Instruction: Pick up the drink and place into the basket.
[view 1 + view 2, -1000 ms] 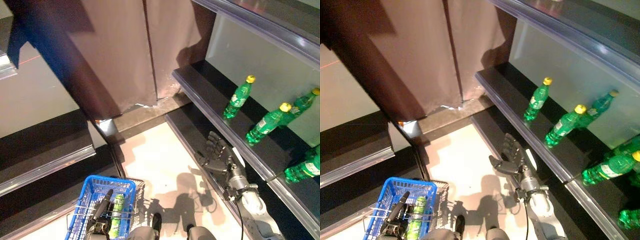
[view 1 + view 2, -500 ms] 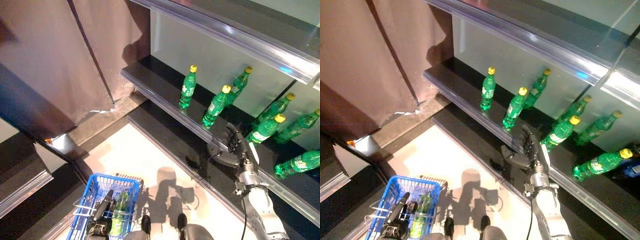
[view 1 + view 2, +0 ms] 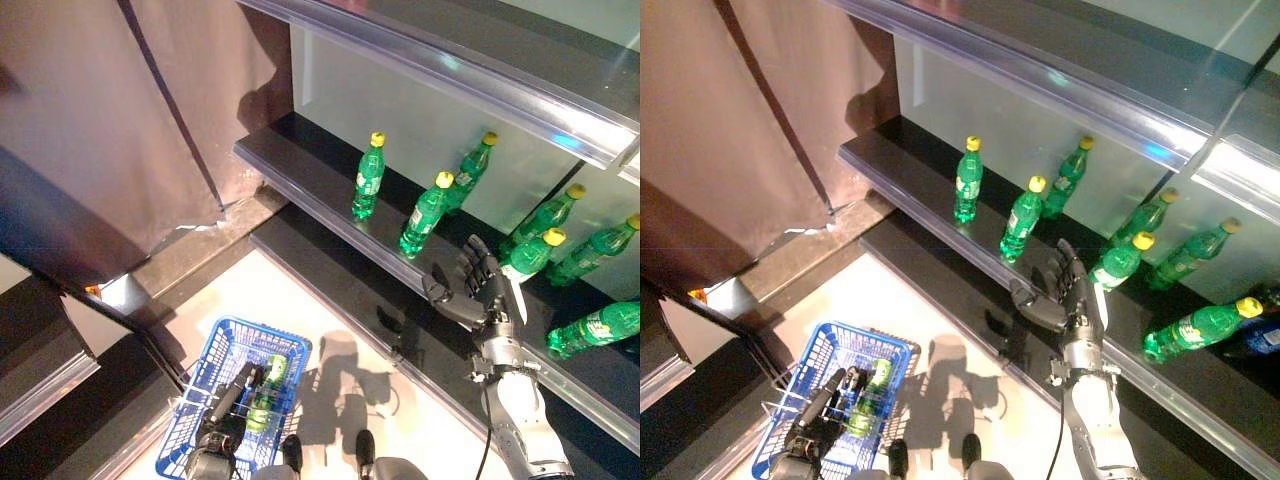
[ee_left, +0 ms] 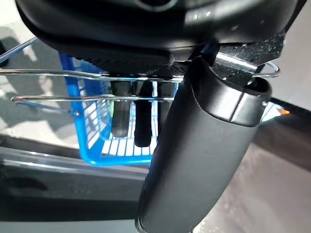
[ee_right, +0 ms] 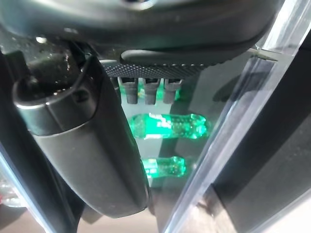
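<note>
1. We see green drink bottles with yellow caps standing on the black shelf (image 3: 300,165): one (image 3: 368,177) nearest the shelf's curtain-side end, a second (image 3: 424,215) at the front edge, a third (image 3: 472,172) behind it by the back wall.
2. More bottles sit further along the shelf toward its right end: one (image 3: 528,255) just beside the right hand, others (image 3: 552,210) (image 3: 596,250) behind it, and one (image 3: 600,328) lying tilted near the front edge.
3. The right hand (image 3: 472,290) is raised at the shelf's front edge, between the second bottle and the one at its side. Fingers (image 3: 478,262) are straight and spread, thumb out, holding nothing.
4. The right wrist view shows green bottles (image 5: 167,126) beyond the fingertips, past the clear shelf lip; no contact that we can see.
5. A blue basket (image 3: 205,385) hangs low over the pale floor (image 3: 300,310), well apart from the shelf.
6. One green bottle (image 3: 264,392) already lies inside the basket, cap toward the far rim.
7. The left hand (image 3: 228,400) is at the basket; in the left wrist view its fingers (image 4: 121,114) curl down round the wire handles (image 4: 58,73), so it is clamped on them.
8. A brown curtain (image 3: 120,120) hangs behind the shelf's left end, with a torn bottom edge.
9. A silver-edged upper shelf (image 3: 450,70) runs above the bottles.
</note>
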You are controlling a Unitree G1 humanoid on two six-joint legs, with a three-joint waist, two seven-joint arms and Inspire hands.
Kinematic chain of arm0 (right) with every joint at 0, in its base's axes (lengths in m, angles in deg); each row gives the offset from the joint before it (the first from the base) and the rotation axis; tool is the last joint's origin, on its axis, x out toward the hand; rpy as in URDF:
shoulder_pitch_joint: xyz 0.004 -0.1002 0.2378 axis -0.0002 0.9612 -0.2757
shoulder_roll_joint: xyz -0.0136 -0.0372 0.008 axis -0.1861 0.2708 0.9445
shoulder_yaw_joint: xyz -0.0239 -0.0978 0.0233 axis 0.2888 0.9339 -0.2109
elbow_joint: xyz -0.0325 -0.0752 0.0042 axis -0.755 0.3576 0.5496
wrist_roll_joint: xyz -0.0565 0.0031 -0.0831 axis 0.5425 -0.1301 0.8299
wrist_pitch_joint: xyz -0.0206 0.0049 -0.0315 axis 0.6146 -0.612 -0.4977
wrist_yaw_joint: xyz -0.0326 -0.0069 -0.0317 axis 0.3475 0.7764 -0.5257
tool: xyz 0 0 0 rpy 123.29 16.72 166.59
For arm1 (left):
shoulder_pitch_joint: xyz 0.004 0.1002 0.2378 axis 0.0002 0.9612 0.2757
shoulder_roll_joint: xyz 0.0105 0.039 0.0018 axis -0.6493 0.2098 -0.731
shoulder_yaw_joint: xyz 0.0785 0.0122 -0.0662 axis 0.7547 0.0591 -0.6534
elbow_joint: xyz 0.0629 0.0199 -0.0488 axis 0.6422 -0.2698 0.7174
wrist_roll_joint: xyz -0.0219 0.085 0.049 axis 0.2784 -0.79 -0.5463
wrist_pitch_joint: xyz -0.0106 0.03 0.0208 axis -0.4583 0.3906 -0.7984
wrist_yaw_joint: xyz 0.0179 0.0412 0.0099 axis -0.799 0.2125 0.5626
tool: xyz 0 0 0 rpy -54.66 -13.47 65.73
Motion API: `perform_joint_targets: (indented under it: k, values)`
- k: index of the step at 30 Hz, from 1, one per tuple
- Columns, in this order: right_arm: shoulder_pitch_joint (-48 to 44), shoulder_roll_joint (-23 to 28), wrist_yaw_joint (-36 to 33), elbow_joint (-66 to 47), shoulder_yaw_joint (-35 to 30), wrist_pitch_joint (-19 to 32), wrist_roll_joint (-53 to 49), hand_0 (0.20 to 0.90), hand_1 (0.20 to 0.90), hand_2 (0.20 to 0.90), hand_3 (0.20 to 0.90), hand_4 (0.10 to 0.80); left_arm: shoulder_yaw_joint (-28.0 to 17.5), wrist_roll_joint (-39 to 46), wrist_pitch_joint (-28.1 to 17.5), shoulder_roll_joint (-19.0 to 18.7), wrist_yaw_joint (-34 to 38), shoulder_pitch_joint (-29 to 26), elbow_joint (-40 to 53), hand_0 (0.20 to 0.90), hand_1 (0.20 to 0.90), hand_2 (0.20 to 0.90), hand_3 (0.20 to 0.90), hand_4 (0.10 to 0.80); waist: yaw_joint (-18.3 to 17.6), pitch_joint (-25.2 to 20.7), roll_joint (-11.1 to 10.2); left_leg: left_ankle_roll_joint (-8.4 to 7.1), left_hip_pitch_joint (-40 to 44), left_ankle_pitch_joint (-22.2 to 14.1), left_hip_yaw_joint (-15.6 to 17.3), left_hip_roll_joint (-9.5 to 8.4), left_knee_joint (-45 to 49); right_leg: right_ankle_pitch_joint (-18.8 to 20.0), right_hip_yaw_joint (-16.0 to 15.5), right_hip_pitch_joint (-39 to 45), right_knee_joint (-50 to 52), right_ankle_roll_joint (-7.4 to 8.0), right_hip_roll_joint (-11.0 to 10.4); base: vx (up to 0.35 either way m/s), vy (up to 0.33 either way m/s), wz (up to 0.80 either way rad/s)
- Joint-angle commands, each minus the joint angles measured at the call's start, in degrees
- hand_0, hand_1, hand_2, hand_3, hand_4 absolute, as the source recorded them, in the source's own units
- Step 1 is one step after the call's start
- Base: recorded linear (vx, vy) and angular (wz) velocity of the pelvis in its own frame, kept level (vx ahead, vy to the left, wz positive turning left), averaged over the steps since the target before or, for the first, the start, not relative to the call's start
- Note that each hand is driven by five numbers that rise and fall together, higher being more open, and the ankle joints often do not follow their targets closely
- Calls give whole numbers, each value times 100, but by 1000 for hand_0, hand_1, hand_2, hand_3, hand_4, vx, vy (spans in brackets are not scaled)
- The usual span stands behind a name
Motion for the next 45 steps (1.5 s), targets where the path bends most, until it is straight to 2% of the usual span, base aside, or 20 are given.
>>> perform_joint_targets:
  k: [1,8,16,23,30,41,45]
  values:
    - [-201,211,192,-427,-168,545,92,900,900,900,900,800,-211,-143,-549,-539,-790,-172,929,300,300,300,200,100,96,-625,110,125,-55,-821,-313,-378,680,20,108,-275,225,225,112,0,0,0]
    - [-214,258,59,-662,-189,887,418,900,900,900,900,800,-125,-81,-531,-563,-829,-199,895,300,300,300,200,100,-13,-523,154,159,-60,-881,-239,-388,764,27,257,-315,266,261,129,-9,2,-6]
    - [34,368,485,-745,-234,795,240,900,900,900,900,800,-113,-85,-419,-595,-935,-266,779,300,300,300,200,100,-242,-429,83,230,-88,-1056,-23,-445,1026,151,511,-477,315,362,140,-43,6,-20]
    - [379,435,580,-750,-439,822,-23,900,900,900,900,800,-93,-127,-403,-607,-991,-365,755,300,300,300,200,100,-506,-351,-28,315,-80,-1235,214,-492,1271,301,730,-624,315,408,188,-63,2,-39]
    - [532,439,678,-731,-609,920,-183,900,900,900,900,800,-37,-180,-416,-552,-1020,-494,782,300,300,300,200,100,-730,-281,-51,376,41,-1284,352,-541,1219,489,897,-892,383,471,273,-51,15,-45]
    - [288,346,548,-611,-419,786,-8,900,900,900,900,800,128,-217,-441,-461,-903,-612,721,300,300,300,200,100,-695,-239,-29,417,149,-1323,250,-613,1213,516,837,-955,486,447,267,27,-13,-14]
    - [172,294,247,-455,-368,711,-37,900,900,900,900,800,129,-179,-441,-502,-853,-587,679,300,300,300,200,100,-611,-191,-19,417,158,-1299,172,-609,1211,482,734,-954,563,456,236,94,-40,7]
